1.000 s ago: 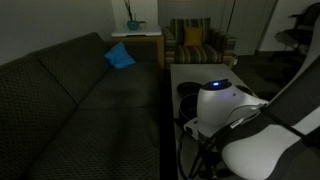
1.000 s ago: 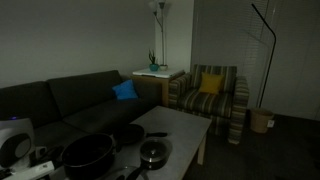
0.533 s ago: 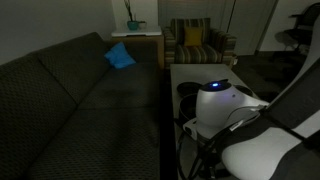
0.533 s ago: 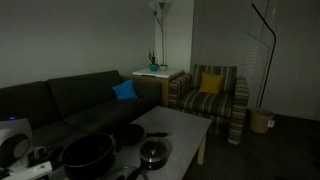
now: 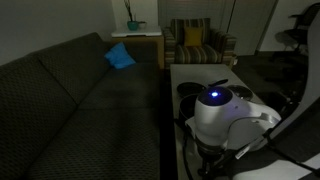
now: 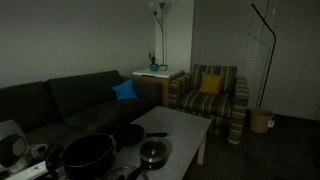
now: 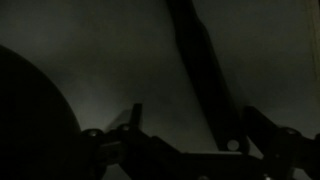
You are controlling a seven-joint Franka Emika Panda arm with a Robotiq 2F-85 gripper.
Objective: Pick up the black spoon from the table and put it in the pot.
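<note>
The scene is very dark. In the wrist view the black spoon lies as a long dark bar on the pale table, running from the top down between my fingers. My gripper is open, with one finger on each side of the spoon, close above the table. The round dark edge of the pot is at the left. In an exterior view the big black pot stands at the near end of the table. I cannot make out the spoon in either exterior view.
A glass lid and a black pan lie beside the pot. My arm's white housing hangs over the table's near end. A dark sofa runs along one side, and a striped armchair stands at the far end.
My arm has shifted over the near end of the table. The pot, lid and pan have not moved.
</note>
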